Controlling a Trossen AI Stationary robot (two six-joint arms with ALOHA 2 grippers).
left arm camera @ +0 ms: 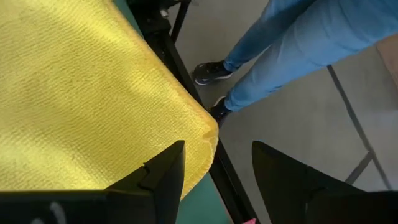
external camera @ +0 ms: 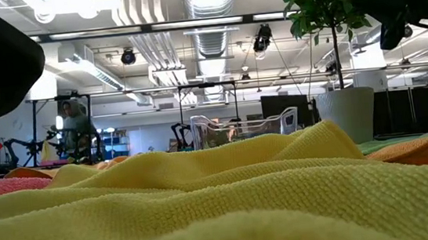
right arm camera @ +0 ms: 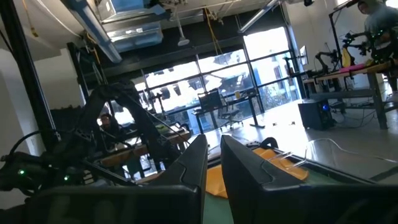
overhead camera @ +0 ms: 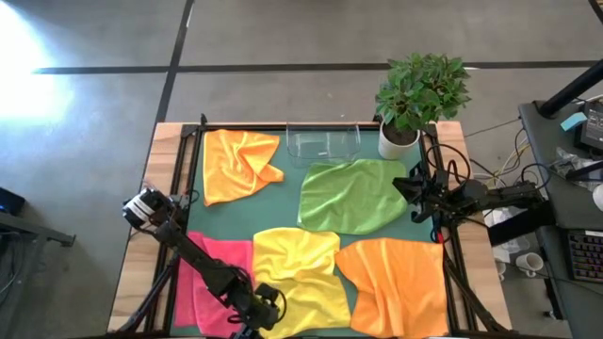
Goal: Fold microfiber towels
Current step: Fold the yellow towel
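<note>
Several microfiber towels lie spread on the green mat. An orange one [overhead camera: 240, 165] is at the far left and a lime green one [overhead camera: 353, 193] at the far right. Along the near edge lie a pink one [overhead camera: 215, 282], a yellow one [overhead camera: 297, 278] and another orange one [overhead camera: 396, 287]. My left gripper [overhead camera: 252, 325] hangs open at the near edge, slanting down over the yellow towel's near corner [left arm camera: 208, 134]. One finger is above the cloth, the other past its edge. My right gripper [overhead camera: 415, 188] waits shut at the right edge, holding nothing.
A potted plant [overhead camera: 419, 94] and a clear plastic bin [overhead camera: 325, 141] stand at the far edge. A black frame rail [left arm camera: 186, 68] runs along the table's near edge under the yellow corner. A person's legs [left arm camera: 292, 50] stand on the floor just beyond it.
</note>
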